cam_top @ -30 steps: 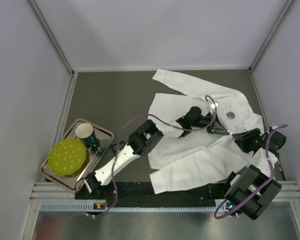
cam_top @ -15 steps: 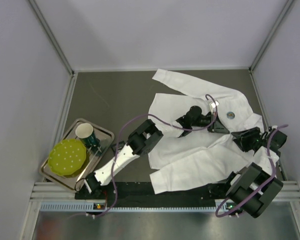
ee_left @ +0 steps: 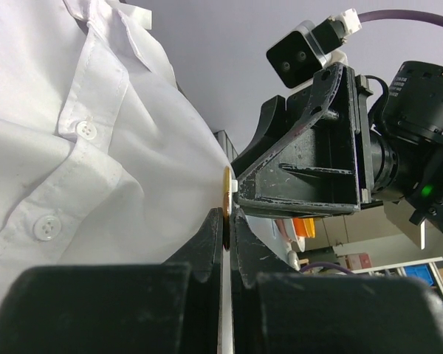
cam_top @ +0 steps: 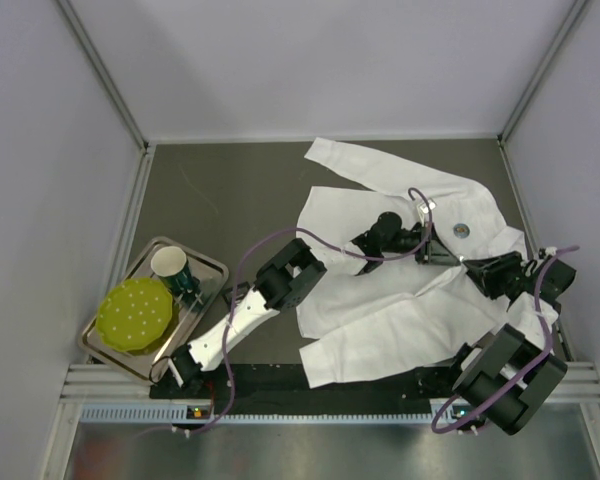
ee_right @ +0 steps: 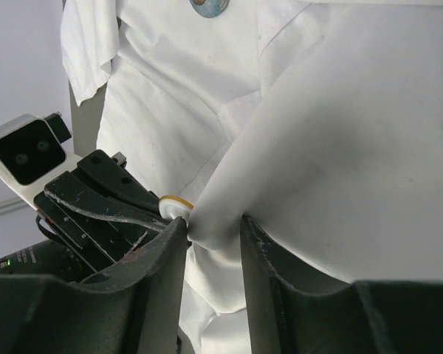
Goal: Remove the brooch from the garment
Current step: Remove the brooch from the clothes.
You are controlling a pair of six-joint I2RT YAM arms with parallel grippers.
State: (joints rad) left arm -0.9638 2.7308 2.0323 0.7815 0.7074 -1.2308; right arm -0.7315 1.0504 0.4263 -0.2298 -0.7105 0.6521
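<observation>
The white shirt (cam_top: 380, 320) lies spread on the dark table, right of centre. My left gripper (cam_top: 448, 257) reaches across it and is shut on the brooch, a small gold-rimmed disc seen edge-on in the left wrist view (ee_left: 226, 193) and in the right wrist view (ee_right: 174, 204). My right gripper (cam_top: 473, 266) faces it, tip to tip. In the right wrist view the right gripper (ee_right: 213, 228) is part open around a fold of shirt cloth (ee_right: 354, 147) right beside the brooch. A second round bluish badge (cam_top: 462, 230) sits on the shirt's chest.
A metal tray (cam_top: 215, 268) stands at the left with a yellow-green disc (cam_top: 133, 313) and a white cup (cam_top: 168, 263) on it. Grey walls close in the table on three sides. Purple cables loop over both arms.
My right gripper has moved up and left, closing on the left gripper's tips. The left arm has hardly moved.
</observation>
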